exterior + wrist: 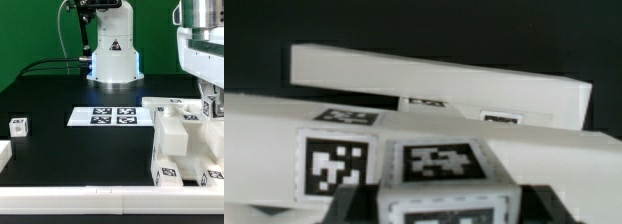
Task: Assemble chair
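The chair parts stand grouped at the exterior view's right: white slabs and blocky pieces with black-and-white tags. My gripper is down among them, at the group's right side. In the wrist view the dark fingers sit tight on both sides of a white tagged block, so my gripper is shut on it. Beyond the block lie a tagged white slab and a longer white slab. A small loose tagged piece sits at the exterior view's left.
The marker board lies flat mid-table. The robot base stands behind it, with cables running to the left. Another white part shows at the left edge. A white border runs along the table's front.
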Tool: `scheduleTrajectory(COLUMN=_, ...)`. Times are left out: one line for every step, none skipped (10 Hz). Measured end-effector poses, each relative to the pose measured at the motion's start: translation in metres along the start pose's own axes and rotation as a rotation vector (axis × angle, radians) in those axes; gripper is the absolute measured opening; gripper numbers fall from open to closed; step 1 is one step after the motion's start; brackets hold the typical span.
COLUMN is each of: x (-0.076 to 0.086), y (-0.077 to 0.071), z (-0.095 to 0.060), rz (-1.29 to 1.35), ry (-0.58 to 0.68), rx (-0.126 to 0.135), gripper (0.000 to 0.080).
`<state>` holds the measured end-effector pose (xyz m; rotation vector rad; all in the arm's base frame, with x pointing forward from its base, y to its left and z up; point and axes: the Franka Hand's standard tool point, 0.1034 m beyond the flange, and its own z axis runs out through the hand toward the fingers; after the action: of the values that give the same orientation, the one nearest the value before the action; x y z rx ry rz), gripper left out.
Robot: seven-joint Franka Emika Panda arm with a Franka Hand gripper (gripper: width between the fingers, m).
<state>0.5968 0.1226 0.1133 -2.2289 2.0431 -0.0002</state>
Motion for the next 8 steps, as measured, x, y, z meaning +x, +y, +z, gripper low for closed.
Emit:
scheduleTrajectory(x=0.0004, y=0.0001, z=0.0002, rz=-0.032, ry=0.0, rx=-0.001, gripper=0.0279)
scheduleTrajectory(x=-0.0004, y=0.0008, z=0.0009, rz=-0.073, ry=-0.001, rx=-0.005, gripper=0.0279)
scheduleTrajectory(x=-0.0015, y=-0.0008, z=-0.0005, rz=-0.186, ry=-0.002, rx=-0.005, gripper=0.0447)
scheduleTrajectory(x=-0.0017, y=-0.0018, z=-0.0012, rz=-0.331, ry=-0.002, rx=-0.003, gripper=0.0598)
scheduleTrajectory(x=-0.0003, y=-0.0019, z=-0.0009, rz=-0.569, ry=-0.002, rx=-0.003, gripper=0.0633)
scheduleTrajectory(x=-0.0006, y=-0.0014, z=0.0, rz=-0.68, ry=-0.002, rx=-0.004, gripper=0.0633)
scheduleTrajectory(x=-0.0001, y=-0.0013, z=0.0, rz=-0.752, ry=-0.002, rx=-0.004, gripper=0.0646)
scheduleTrajectory(x=0.0002, y=-0.0013, z=0.0001, rz=-0.828, ry=-0.002, rx=-0.004, gripper=0.0649)
